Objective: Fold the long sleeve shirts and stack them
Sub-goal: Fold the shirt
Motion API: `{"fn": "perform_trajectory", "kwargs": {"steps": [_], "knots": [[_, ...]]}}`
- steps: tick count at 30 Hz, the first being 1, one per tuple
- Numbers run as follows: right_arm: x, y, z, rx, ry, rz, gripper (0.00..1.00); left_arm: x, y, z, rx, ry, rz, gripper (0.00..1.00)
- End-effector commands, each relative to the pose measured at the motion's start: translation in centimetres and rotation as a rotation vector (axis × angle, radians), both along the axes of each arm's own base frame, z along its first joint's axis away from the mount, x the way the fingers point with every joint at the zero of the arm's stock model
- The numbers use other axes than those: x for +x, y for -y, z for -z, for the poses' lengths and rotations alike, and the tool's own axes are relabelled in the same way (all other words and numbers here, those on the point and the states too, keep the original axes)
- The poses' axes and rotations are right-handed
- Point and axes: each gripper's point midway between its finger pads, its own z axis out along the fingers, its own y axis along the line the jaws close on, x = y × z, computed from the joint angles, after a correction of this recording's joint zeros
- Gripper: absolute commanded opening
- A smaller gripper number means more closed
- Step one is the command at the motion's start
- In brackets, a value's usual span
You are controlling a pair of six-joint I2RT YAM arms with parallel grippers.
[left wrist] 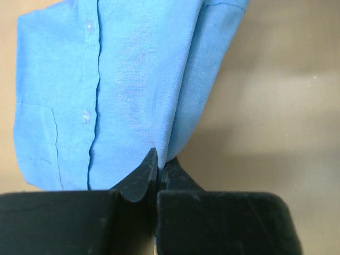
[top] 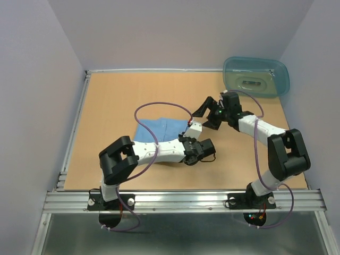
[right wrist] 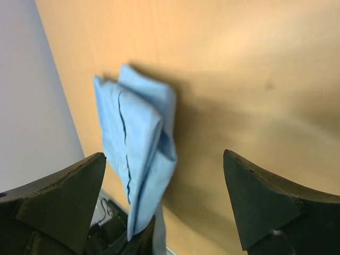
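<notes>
- Desk (top: pixel 106 106): tan wooden top filling most of my overhead view, with pale walls on three sides and a metal rail along the near edge
- Left arm (top: pixel 159 150): white and black, it reaches from its base at the near left across towards the middle of the desk, with a purple cable looping over it
- Right arm (top: pixel 260 130): it rises from the near right and stretches up and left towards the middle
- Teal plastic tub (top: pixel 256 77): translucent, it sits in the far right corner, well apart from the cloth
- Light blue shirt (top: pixel 159 127): a single one, bunched into a rough fold near the centre of the desk, just left of both wrists; on my left wrist feed the shirt (left wrist: pixel 122 79) shows its button placket, two buttons and a chest pocket seam, with one layer doubled over on the right; the right wrist feed has the shirt (right wrist: pixel 138 138) rising from the desk towards the left fingers, though I can't tell how much of it is lifted
- Right gripper (top: pixel 206 117): spread wide and holding nothing, it is aimed at the cloth from the far right; on its own camera the right gripper (right wrist: pixel 163 156) frames the folded edge without touching it
- Left gripper (top: pixel 196 150): pinched tight on the right edge of the shirt, the left gripper (left wrist: pixel 158 167) has its tips meeting with fabric caught between them
</notes>
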Motion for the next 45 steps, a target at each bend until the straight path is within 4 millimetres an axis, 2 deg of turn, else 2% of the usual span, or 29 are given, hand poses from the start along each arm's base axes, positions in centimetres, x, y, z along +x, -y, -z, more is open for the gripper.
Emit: {"fn": "perform_trajectory", "kwargs": {"steps": [1,5,9,11,12,14,15,17,18,21,22,24,25,26,28,29,30,31,32,33,34,35,36,37,38,39,42,44,45], "knots": [[2.2,5.8,-3.0,-0.044,0.112,0.108,0.97,0.6,0.8,-3.3,-0.154,0.015,0.044,0.00],[1.4,8.7,-3.2,-0.046,0.124,0.136,0.97,0.7,0.9,-3.7,-0.190,-0.006,0.079,0.00],[-0.2,9.6,-3.3,-0.047,0.138,0.144,0.97,1.8,1.0,-4.9,-0.201,-0.001,0.087,0.00],[-1.0,9.7,-3.2,-0.044,0.138,0.141,0.97,2.2,1.7,-5.6,-0.201,-0.001,0.119,0.00],[-1.3,9.8,-4.1,-0.038,0.162,0.147,0.97,2.4,2.9,-6.9,-0.236,0.004,0.138,0.00],[-1.8,10.2,-4.7,-0.036,0.173,0.161,0.97,2.5,4.4,-8.2,-0.260,-0.007,0.184,0.00],[-1.9,10.5,-6.0,-0.039,0.213,0.176,0.97,2.9,5.8,-10.3,-0.312,0.011,0.202,0.00],[-2.1,11.2,-7.1,-0.062,0.238,0.195,0.97,3.0,7.5,-12.1,-0.364,0.009,0.243,0.00],[-1.7,11.8,-9.3,-0.080,0.294,0.222,0.97,3.3,8.6,-14.6,-0.403,0.034,0.270,0.00],[-1.8,13.0,-12.0,-0.146,0.354,0.254,0.97,3.7,10.6,-17.8,-0.462,0.032,0.325,0.00],[-1.7,13.8,-14.5,-0.181,0.414,0.286,0.97,4.0,11.5,-21.1,-0.522,0.061,0.351,0.00],[-1.9,14.6,-16.8,-0.212,0.471,0.320,0.97,4.1,12.8,-24.0,-0.611,0.056,0.409,0.00],[-1.7,15.3,-18.9,-0.231,0.519,0.355,0.97,4.4,13.3,-27.1,-0.683,0.098,0.437,0.00],[-2.2,15.7,-19.9,-0.252,0.545,0.365,0.97,4.6,13.1,-29.2,-0.747,0.102,0.473,0.00],[-2.4,16.7,-22.5,-0.282,0.608,0.408,0.98,5.7,12.6,-31.5,-0.866,0.127,0.490,0.00],[-2.9,16.9,-23.5,-0.286,0.634,0.421,0.98,4.8,11.7,-33.7,-0.958,0.119,0.550,0.00],[-3.1,17.2,-24.2,-0.294,0.652,0.430,0.98,7.1,9.7,-30.3,-0.952,0.083,0.489,0.00],[-3.3,17.3,-24.8,-0.299,0.669,0.435,0.98,8.2,9.0,-31.0,-1.020,0.125,0.498,0.00],[-3.5,17.4,-25.3,-0.311,0.687,0.428,0.98,8.5,7.9,-30.1,-1.054,0.106,0.492,0.00],[-3.7,17.4,-26.0,-0.315,0.707,0.428,0.98,8.0,6.5,-26.5,-1.081,0.013,0.474,0.00],[-3.8,17.4,-26.3,-0.316,0.715,0.424,0.98,8.5,5.4,-24.9,-1.110,-0.014,0.442,0.00],[-3.8,17.3,-26.3,-0.322,0.722,0.410,0.98,10.6,3.5,-24.4,-1.155,0.028,0.410,0.00],[-3.8,17.2,-26.1,-0.324,0.720,0.401,0.98,10.2,2.8,-23.1,-1.200,-0.013,0.403,0.00],[-3.7,16.9,-25.8,-0.324,0.717,0.381,0.98,10.3,1.9,-19.3,-1.203,-0.050,0.370,0.00],[-3.6,16.8,-25.5,-0.330,0.716,0.366,0.98,11.1,0.6,-17.3,-1.214,-0.072,0.338,0.00],[-3.5,16.6,-24.7,-0.331,0.698,0.348,0.98,10.9,-0.1,-14.3,-1.226,-0.108,0.308,0.00],[-3.4,16.1,-23.5,-0.332,0.679,0.308,0.98,11.5,-2.6,-8.7,-1.232,-0.175,0.227,0.00],[-3.3,15.7,-22.9,-0.328,0.670,0.276,0.98,11.8,-3.8,-7.2,-1.240,-0.188,0.190,0.00],[-3.3,15.5,-22.7,-0.326,0.665,0.268,0.98,12.4,-5.1,-7.0,-1.248,-0.177,0.164,0.00]]}}
